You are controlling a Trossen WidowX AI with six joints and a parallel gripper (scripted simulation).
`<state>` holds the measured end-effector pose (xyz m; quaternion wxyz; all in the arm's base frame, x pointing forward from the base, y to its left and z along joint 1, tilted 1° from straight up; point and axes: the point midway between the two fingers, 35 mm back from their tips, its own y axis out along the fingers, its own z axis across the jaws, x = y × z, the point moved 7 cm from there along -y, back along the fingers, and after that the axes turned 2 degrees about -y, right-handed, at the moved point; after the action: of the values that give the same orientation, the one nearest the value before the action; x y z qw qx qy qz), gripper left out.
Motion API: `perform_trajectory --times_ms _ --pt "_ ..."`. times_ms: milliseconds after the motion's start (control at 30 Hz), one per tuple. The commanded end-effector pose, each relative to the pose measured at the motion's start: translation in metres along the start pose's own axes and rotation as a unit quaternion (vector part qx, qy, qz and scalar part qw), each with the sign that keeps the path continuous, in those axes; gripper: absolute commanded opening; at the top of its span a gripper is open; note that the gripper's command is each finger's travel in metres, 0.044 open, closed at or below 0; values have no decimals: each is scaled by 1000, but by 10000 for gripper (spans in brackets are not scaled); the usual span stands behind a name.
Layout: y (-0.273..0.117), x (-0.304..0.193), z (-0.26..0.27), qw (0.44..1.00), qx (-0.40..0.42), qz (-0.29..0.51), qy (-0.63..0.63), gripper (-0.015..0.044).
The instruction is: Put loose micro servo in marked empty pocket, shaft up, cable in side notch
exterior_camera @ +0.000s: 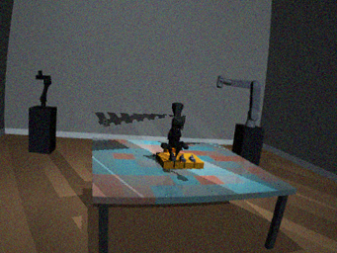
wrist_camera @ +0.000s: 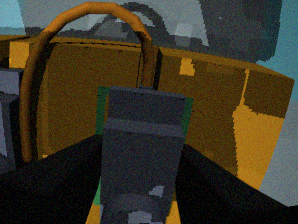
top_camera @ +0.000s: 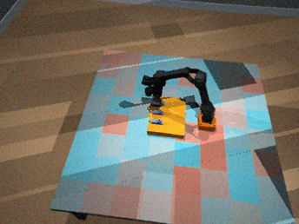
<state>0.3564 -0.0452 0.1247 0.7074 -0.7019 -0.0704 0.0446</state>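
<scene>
My gripper (top_camera: 156,99) (exterior_camera: 173,155) (wrist_camera: 142,150) is shut on the loose micro servo (wrist_camera: 145,107), a dark grey body at the deck's edge. Its rounded shaft end faces up toward the wrist camera. In the wrist view the servo covers most of the marked pocket; the green outline (wrist_camera: 101,112) shows on both sides of it. Whether both ears lie flat is hidden. The orange cable (wrist_camera: 95,7) rises from the servo's far end, arches over the deck's edge and comes down at the left; I cannot tell whether any of it lies in the side notch.
The yellow deck (top_camera: 174,122) (wrist_camera: 260,150) stands on the patchwork table (top_camera: 155,205) (exterior_camera: 132,193). Two other grey servos (top_camera: 158,112) (top_camera: 157,122) sit in a row on it; the nearest shows at the wrist view's left edge. The arm's orange base (top_camera: 206,127) stands beside the deck.
</scene>
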Motion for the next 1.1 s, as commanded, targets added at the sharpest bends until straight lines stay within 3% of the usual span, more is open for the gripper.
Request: perform_trajectory --times_ms 0,433,667,1067 --pt "3 0 0 1000 0 -1 2 0" --pt "14 0 0 1000 0 -1 2 0" --pt "12 0 0 1000 0 -1 2 184" --pt "-23 -2 1 1000 0 -1 2 188"
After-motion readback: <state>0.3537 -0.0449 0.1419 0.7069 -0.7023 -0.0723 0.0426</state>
